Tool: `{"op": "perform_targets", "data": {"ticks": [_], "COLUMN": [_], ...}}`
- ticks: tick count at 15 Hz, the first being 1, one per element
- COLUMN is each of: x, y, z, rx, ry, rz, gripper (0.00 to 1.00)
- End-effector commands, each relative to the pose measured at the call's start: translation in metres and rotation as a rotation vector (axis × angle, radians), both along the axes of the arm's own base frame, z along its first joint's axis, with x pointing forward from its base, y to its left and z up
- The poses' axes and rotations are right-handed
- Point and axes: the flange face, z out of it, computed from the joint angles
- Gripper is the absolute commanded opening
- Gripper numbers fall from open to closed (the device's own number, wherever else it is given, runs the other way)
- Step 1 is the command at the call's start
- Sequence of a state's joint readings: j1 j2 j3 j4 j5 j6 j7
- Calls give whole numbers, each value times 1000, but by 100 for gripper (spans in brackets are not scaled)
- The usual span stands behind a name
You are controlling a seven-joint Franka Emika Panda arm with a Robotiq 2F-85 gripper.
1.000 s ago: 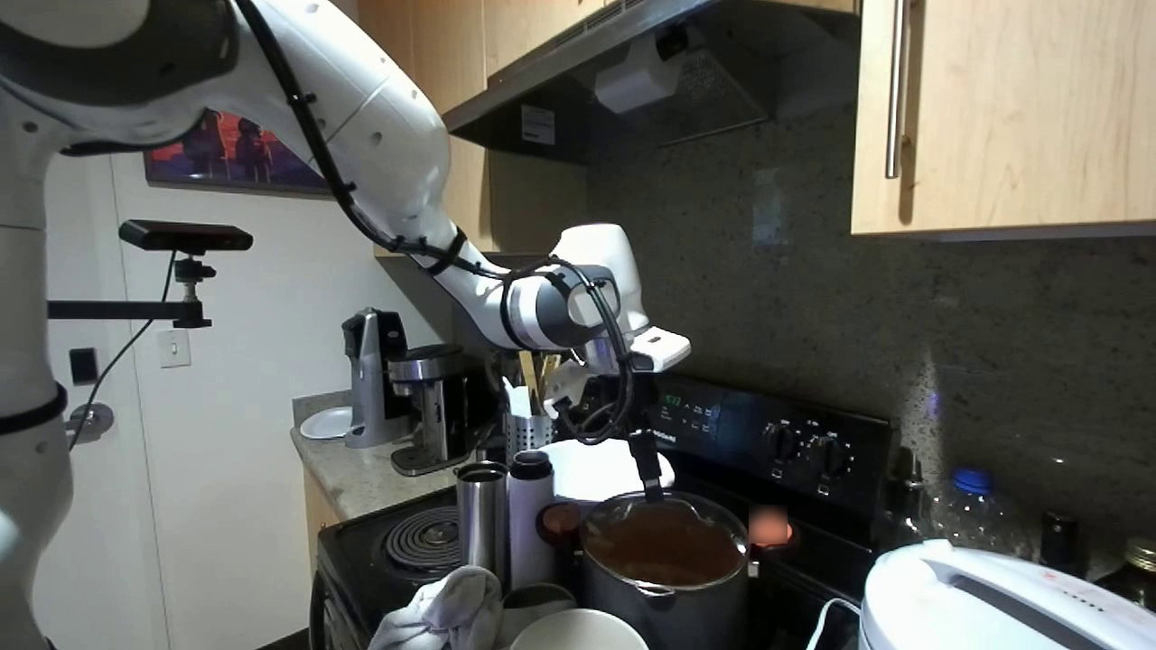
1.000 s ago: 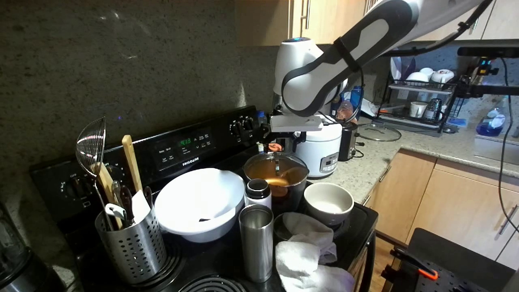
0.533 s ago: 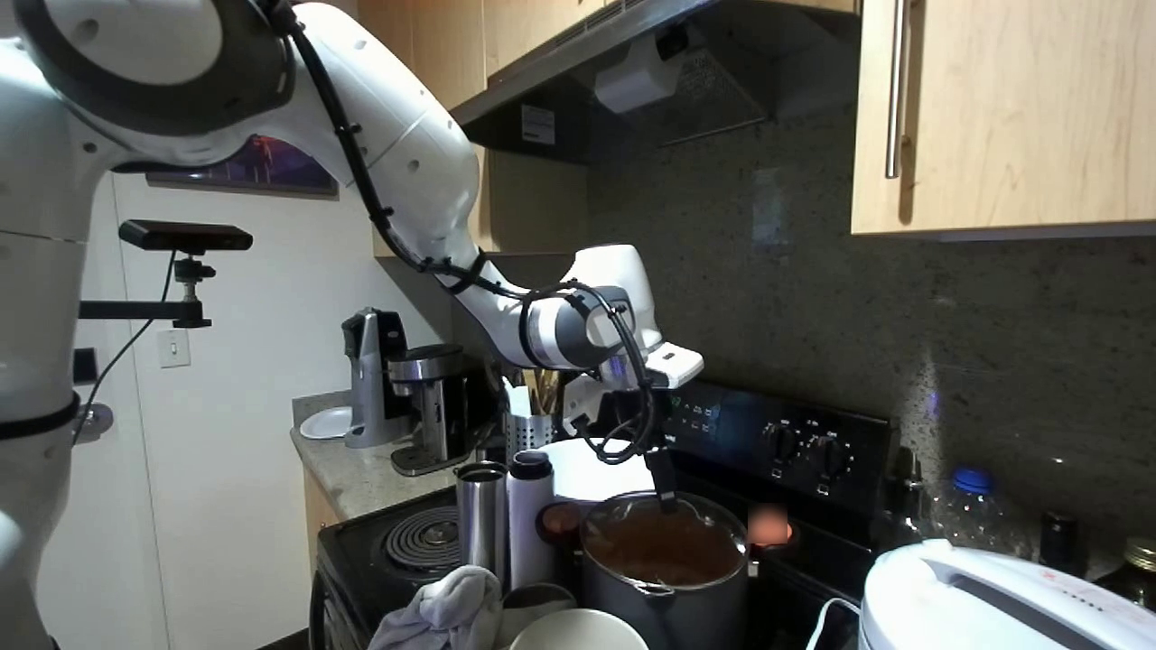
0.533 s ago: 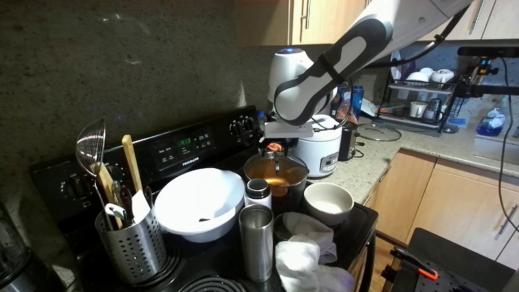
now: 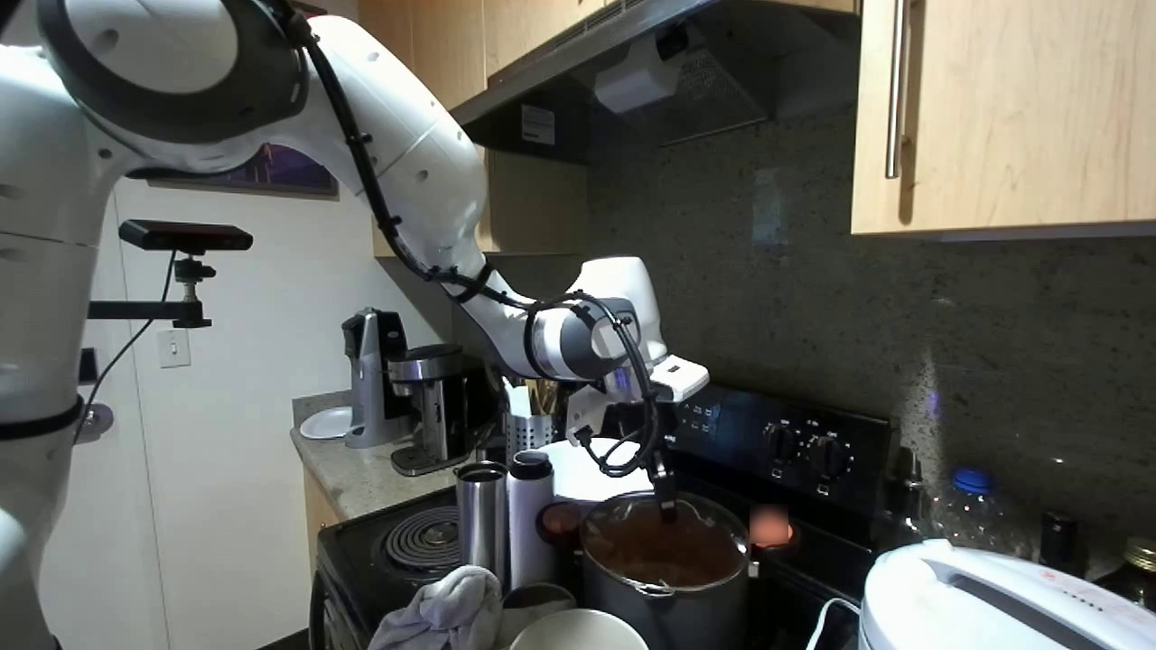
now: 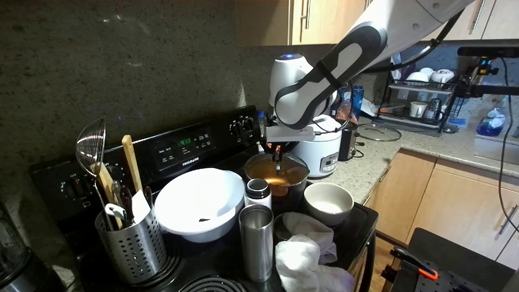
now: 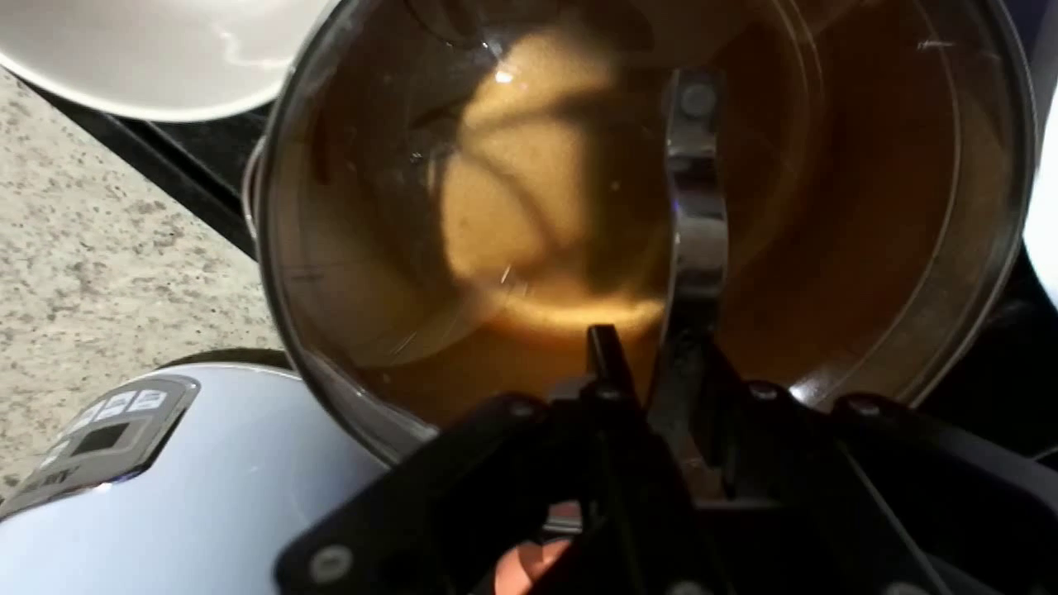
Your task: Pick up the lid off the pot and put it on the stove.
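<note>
The pot [image 5: 668, 618] stands on the black stove [image 6: 221, 253], visible in both exterior views. On it rests the clear glass lid [image 7: 876, 190], with brown contents showing through the glass. A curved metal handle [image 7: 697, 223] rises from the lid's middle. My gripper [image 7: 659, 339] points down at this handle, its jaws partly closed on either side. In the wrist view the handle lies against or near the right-hand finger [image 7: 717, 372], while a gap shows between it and the left-hand fingertip [image 7: 606, 343]. The handle's near end is hidden by the gripper.
A white basin [image 6: 198, 202], white bottle [image 6: 258, 199], steel tumbler [image 6: 256, 247], cream bowl [image 6: 328, 202] and towel [image 6: 298, 259] crowd the stove around the pot. Beside it stands a white rice cooker [image 6: 318, 150]. Another glass lid [image 6: 379, 132] lies on the counter. The range hood [image 5: 560, 108] hangs above.
Over the last second my gripper has come down to the lid's handle, moving slightly right in an exterior view. Its fingers have drawn much closer together around the handle. Pot and lid have not moved.
</note>
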State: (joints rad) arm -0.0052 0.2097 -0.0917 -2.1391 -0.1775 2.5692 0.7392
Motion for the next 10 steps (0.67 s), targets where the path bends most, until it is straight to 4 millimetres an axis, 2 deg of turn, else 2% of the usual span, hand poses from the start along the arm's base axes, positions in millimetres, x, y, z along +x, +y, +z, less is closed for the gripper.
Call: {"op": "perform_targets", "data": {"ticks": [1, 3, 5, 10], "x": [1, 1, -1, -6], "y": [4, 9, 16, 28], "z": [12, 17, 26, 75], "rx": [-7, -6, -6, -49], "ry": [23, 31, 44, 71], "rz": [-6, 4, 16, 28], "gripper": [4, 8, 8, 7]}}
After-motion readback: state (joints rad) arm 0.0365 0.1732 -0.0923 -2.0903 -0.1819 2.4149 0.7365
